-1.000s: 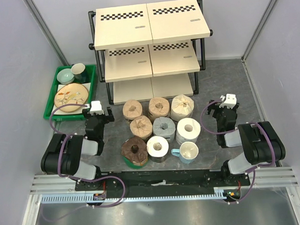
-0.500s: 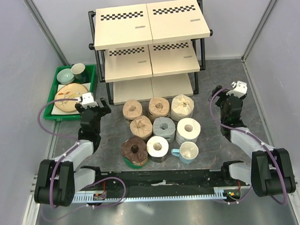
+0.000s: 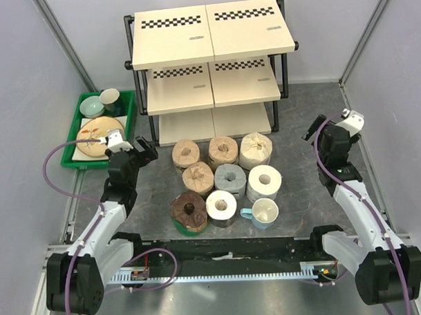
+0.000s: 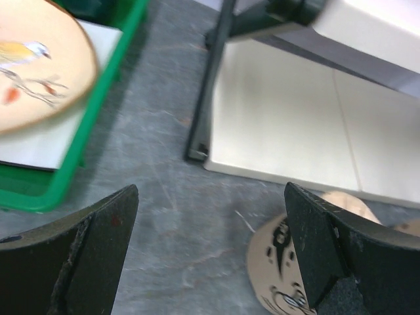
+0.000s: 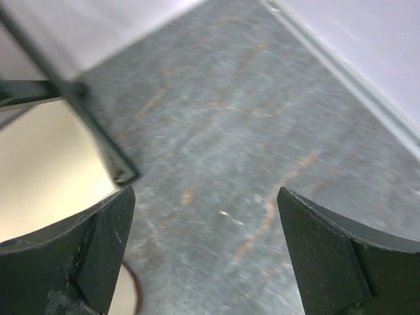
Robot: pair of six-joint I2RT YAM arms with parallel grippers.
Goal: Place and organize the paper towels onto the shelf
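Several paper towels stand on end in a cluster on the grey floor in front of the shelf (image 3: 209,33): tan rolls (image 3: 186,153), a cream wrapped roll (image 3: 255,150), a grey one (image 3: 230,177), white ones (image 3: 264,182) and a dark brown one (image 3: 189,210). My left gripper (image 3: 146,149) hangs open, left of the cluster, near the shelf's front left leg. In its wrist view the left gripper (image 4: 210,197) is empty over bare floor, with a tan roll (image 4: 282,262) by its right finger. My right gripper (image 3: 312,130) is open and empty, right of the cluster; the right gripper (image 5: 205,197) faces bare floor.
A green tray (image 3: 72,159) with a decorated plate (image 3: 99,134) and bowls lies left of the shelf. A white mug (image 3: 263,212) with a blue handle stands at the cluster's near right corner. Side walls close in left and right. The shelf's lowest board (image 4: 282,125) sits near the floor.
Both arms have stretched away from their bases. The left gripper rose toward the shelf's left leg and the right gripper swung out to the back right. Both stayed open.
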